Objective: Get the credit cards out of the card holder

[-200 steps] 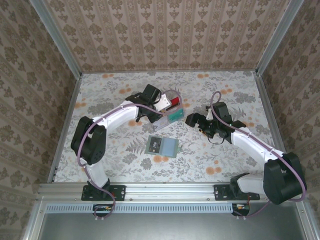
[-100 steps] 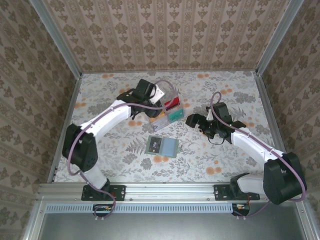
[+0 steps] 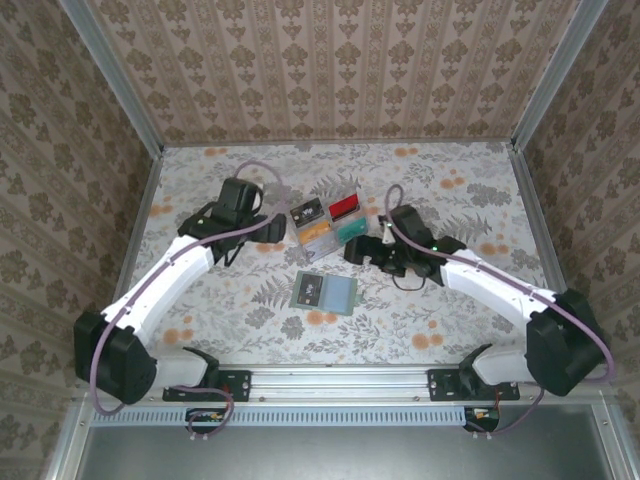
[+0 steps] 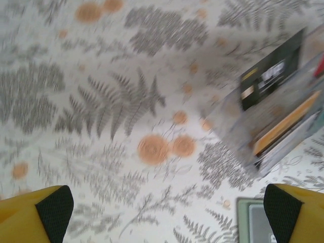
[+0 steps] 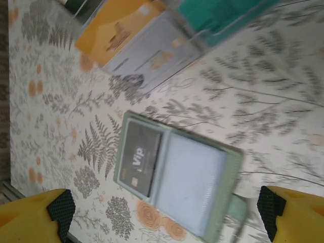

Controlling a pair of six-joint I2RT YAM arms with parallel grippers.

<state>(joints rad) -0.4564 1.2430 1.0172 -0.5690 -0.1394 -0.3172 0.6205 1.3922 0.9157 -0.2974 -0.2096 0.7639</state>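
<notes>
Since 1 second ago, the left gripper [image 3: 270, 232] has swung left, away from the 5 credit cards [image 3: 328, 220]; its jaws are spread wide, holding nothing. Low in the middle, the card holder [image 3: 325, 292] lies flat with a dark VIP card [image 5: 139, 157] in its left half. Just up and right of it, the right gripper [image 3: 355, 250] is spread wide too. Higher up, the 5 cards sit close together.

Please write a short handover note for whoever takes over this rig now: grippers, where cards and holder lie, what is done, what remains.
Left gripper: open, empty. Right gripper: open, empty.
Pale grey-green folding wallet: open flat on the table, a dark card marked VIP on one panel.
Black card, red card, orange-tan card, teal card, whitish-grey card: grouped beyond the wallet, seemingly inside a clear plastic sleeve.
Done: none clearly free. Left: the VIP card, probably the five.
</notes>
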